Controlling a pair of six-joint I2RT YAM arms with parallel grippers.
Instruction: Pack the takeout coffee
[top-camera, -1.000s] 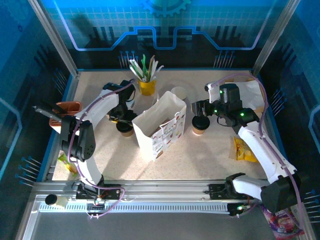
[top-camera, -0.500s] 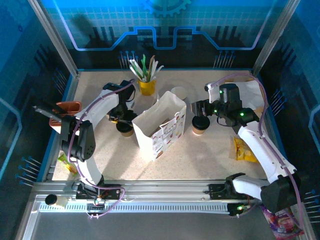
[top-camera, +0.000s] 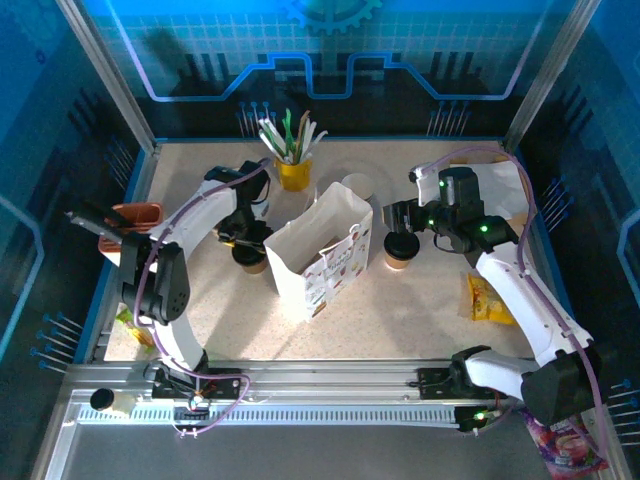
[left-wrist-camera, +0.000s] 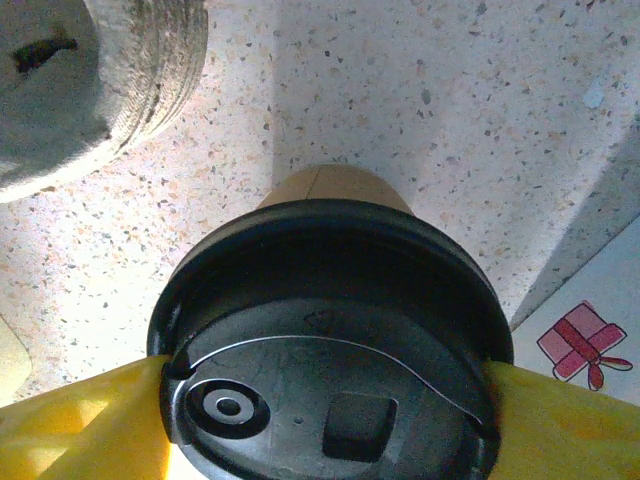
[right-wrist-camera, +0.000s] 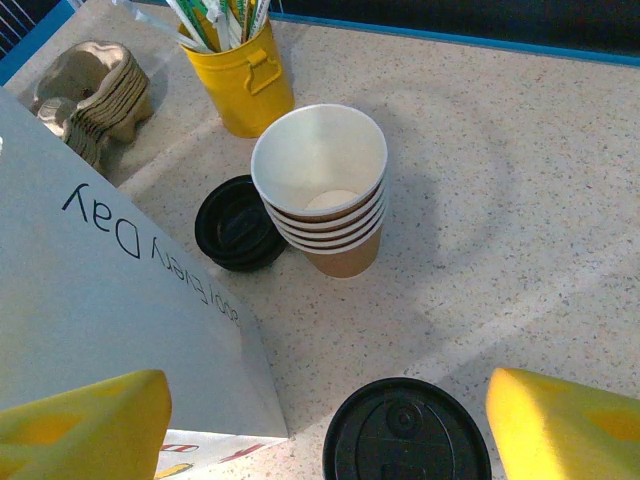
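**Mia:** Coffee cup one (left-wrist-camera: 335, 185), where is it?

**Ben:** Right between the jaws of the left gripper (left-wrist-camera: 325, 368). I think it stands on the table (left-wrist-camera: 450, 100). The white bag (top-camera: 315, 255) is just beside those jaws.

**Mia:** Are the jaws wide apart?

**Ben:** Not so wide now. They have come in a little in the last second. Both yellow fingers (left-wrist-camera: 80, 425) touch the black lid (left-wrist-camera: 330, 300), one on each side. So it looks like a pinch on the lid.

**Mia:** Did the cup move?

**Ben:** No. From above it sits in the same spot as a second ago.

**Mia:** And coffee cup two (right-wrist-camera: 405, 435)?

**Ben:** It sits down low between the jaws of the right gripper (right-wrist-camera: 328, 400). Those jaws are spread wide and do not touch it. Nothing has changed there.

**Mia:** What does that mean for the packing?

**Ben:** I think the left side is just getting its hold. No cup is in the bag yet, so the job is only starting. Next, cup one needs to go up.

**Mia:** Can it go wrong?

**Ben:** Maybe. A squeeze on the lid could pop it off.
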